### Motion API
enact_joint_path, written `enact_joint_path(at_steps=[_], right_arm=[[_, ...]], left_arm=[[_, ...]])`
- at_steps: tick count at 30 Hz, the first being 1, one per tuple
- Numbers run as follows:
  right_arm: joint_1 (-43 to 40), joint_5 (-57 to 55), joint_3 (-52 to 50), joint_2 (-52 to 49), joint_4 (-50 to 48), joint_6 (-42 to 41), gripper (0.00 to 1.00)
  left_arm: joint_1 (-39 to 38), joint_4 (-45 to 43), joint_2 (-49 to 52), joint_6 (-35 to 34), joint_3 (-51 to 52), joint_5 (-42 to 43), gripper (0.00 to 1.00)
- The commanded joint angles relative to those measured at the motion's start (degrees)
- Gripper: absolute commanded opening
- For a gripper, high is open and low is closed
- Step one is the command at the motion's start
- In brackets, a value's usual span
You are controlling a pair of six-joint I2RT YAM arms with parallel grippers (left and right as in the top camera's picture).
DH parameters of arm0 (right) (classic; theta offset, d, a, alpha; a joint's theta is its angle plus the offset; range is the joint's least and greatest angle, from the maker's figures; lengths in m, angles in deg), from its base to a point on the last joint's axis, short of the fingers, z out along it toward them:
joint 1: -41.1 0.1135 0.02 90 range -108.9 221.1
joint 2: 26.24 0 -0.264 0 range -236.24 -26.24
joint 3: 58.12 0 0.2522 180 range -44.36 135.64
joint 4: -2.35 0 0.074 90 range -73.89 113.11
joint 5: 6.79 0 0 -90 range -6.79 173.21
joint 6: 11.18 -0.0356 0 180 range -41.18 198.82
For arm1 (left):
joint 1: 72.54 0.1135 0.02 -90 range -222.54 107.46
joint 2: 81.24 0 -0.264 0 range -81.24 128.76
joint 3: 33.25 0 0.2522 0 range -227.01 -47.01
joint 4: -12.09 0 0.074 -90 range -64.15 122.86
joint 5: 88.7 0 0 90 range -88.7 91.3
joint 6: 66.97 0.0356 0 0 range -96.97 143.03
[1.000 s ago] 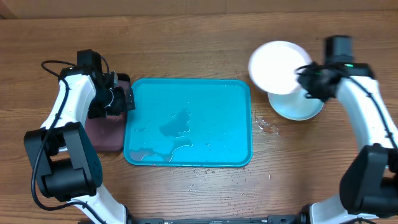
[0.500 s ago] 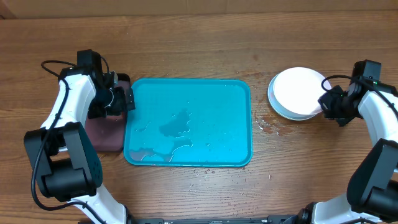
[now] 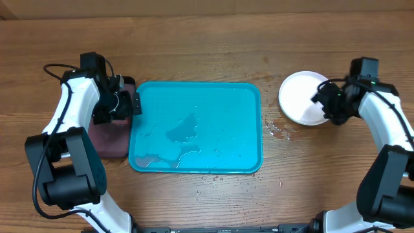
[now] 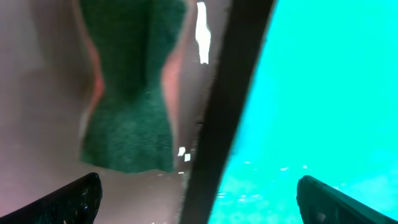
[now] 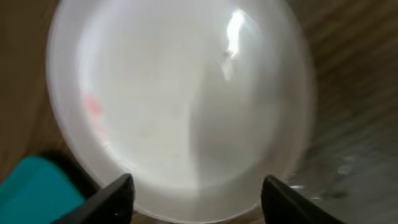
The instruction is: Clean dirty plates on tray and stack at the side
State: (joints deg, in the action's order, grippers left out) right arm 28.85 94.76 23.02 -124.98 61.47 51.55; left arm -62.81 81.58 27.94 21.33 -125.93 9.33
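Note:
The white plate [image 3: 301, 96] lies flat on the wood to the right of the turquoise tray [image 3: 194, 97], on top of another plate whose pale rim [image 3: 311, 122] shows beneath it. In the right wrist view the white plate [image 5: 180, 99] fills the frame and has a faint red smear [image 5: 92, 106]. My right gripper [image 3: 327, 103] [image 5: 202, 202] hovers open over the plate's right edge, holding nothing. My left gripper [image 3: 127, 105] [image 4: 202, 205] is open and straddles the edge between the turquoise tray [image 4: 323, 93] and the small tray.
A green sponge [image 4: 130, 93] lies in the pinkish black-rimmed tray [image 3: 107, 139] left of the turquoise tray. Water pools on the turquoise tray floor [image 3: 184, 126], and droplets [image 3: 277, 129] dot the wood by its right side.
The right gripper lowered the white plate, held tilted a second ago, onto the other plate. It then let go, opened and shifted slightly. The left arm has not moved.

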Motion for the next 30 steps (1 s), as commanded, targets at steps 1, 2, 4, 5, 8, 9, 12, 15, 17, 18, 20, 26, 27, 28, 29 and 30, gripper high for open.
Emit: enact_joint_path(at_steps=[1, 2, 4, 5, 8, 9, 12, 15, 17, 18, 20, 26, 27, 28, 29, 30], right_arm=[[5.2, 13.3, 0.3, 1.5, -4.0, 14.7, 0.73], [6.7, 13.4, 0.4, 1.5, -4.5, 16.0, 0.76], [9.9, 12.7, 0.8, 1.5, -4.7, 18.8, 0.79], [11.7, 11.1, 1.0, 1.5, -4.5, 19.9, 0.81], [17.2, 3.6, 1.6, 1.5, -2.6, 20.3, 0.98], [18.5, 1.5, 1.8, 1.5, -1.6, 20.3, 1.0], [21.7, -2.4, 2.4, 1.5, 1.5, 20.3, 1.0], [22.7, -2.5, 2.4, 1.9, 3.3, 18.9, 1.0], [22.7, -2.3, 2.4, 2.5, 4.6, 17.7, 1.0], [22.7, -2.4, 2.4, 3.1, 5.2, 17.4, 1.0], [22.7, -2.4, 2.4, 4.2, 6.5, 17.4, 1.0], [22.8, -2.5, -0.3, 11.2, 6.3, 16.8, 1.0], [22.9, -2.6, -1.4, 13.2, 5.4, 16.8, 1.0], [22.9, -2.6, -2.7, 15.5, 4.3, 16.8, 1.0], [22.9, -2.6, -4.6, 18.4, 2.8, 16.8, 1.0], [22.9, -2.6, -5.9, 20.3, 1.8, 16.8, 1.0]], left_arm=[[-0.4, -1.0, -2.8, 0.6, -1.3, 5.6, 1.0], [-0.9, -1.5, -3.5, 0.4, -1.3, 6.2, 1.0], [-1.9, -2.0, -4.3, 0.4, -1.3, 6.6, 1.0], [-2.8, -2.0, -4.7, 0.4, -1.3, 6.0, 1.0], [-4.9, 0.1, -5.1, -0.1, -1.3, 4.7, 1.0], [-5.4, 1.3, -5.1, -0.3, -1.3, 4.4, 1.0], [-6.8, 5.6, -5.1, -4.2, -1.1, 3.0, 1.0], [-7.1, 7.5, -6.2, -4.8, 0.0, 4.1, 1.0], [-7.2, 7.7, -8.2, -4.7, 1.6, 4.2, 1.0], [-7.2, 7.7, -9.7, -4.7, 2.8, 3.8, 1.0], [-7.2, 7.1, -13.3, -4.7, 5.7, 3.8, 1.0], [-7.2, 0.6, -28.0, -2.4, 18.4, 3.8, 1.0], [-7.2, -1.0, -31.3, -2.1, 21.0, 3.8, 1.0], [-7.2, -2.7, -35.0, -2.1, 23.8, 3.8, 1.0], [-7.2, -4.3, -38.9, -1.8, 26.4, 3.8, 1.0], [-7.2, -5.3, -41.5, -1.4, 28.0, 3.8, 1.0]])
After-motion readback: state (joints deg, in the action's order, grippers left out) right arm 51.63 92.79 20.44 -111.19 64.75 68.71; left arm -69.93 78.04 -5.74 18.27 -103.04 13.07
